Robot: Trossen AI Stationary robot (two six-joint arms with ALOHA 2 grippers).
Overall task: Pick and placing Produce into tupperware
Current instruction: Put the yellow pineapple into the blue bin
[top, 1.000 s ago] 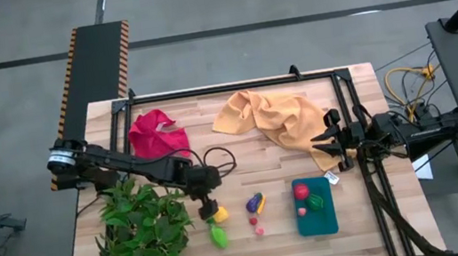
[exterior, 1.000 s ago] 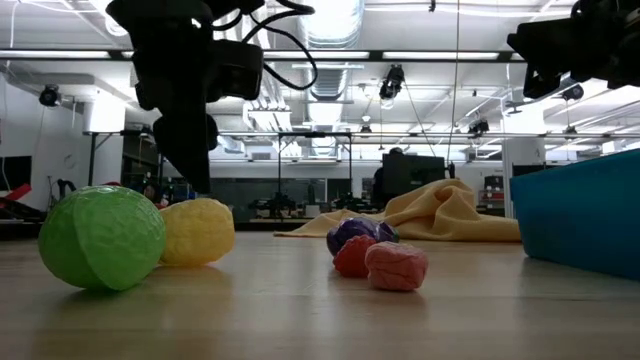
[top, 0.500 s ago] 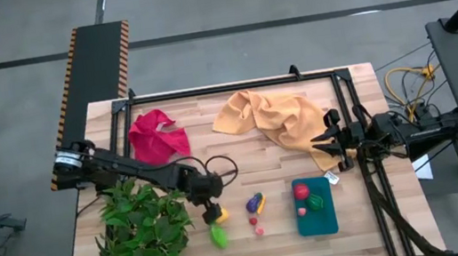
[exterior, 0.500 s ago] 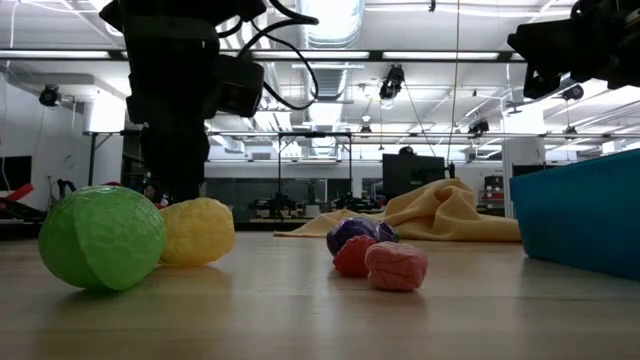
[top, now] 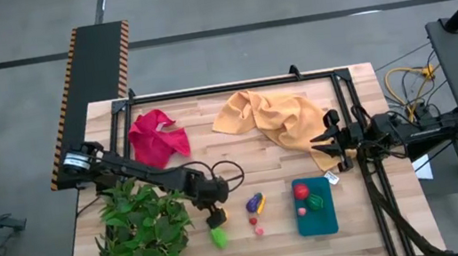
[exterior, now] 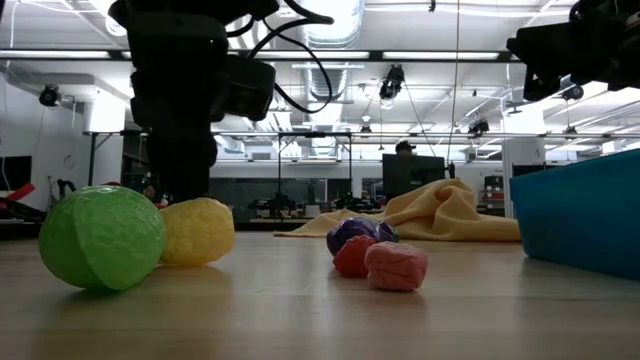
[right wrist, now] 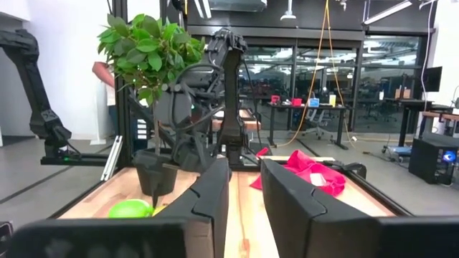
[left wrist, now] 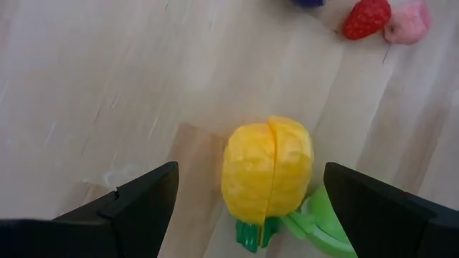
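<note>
Wooden table [top: 210,117] carries the work. Lower centre of the high view, we note the yellow produce piece [left wrist: 267,170] lying directly ahead between the left gripper's [left wrist: 244,197] widely spread fingers, which touch nothing and hold nothing. Tupperware [top: 315,207] sits lower right. Right gripper [top: 328,143] waits at right edge, fingers nearly closed, empty.
</note>
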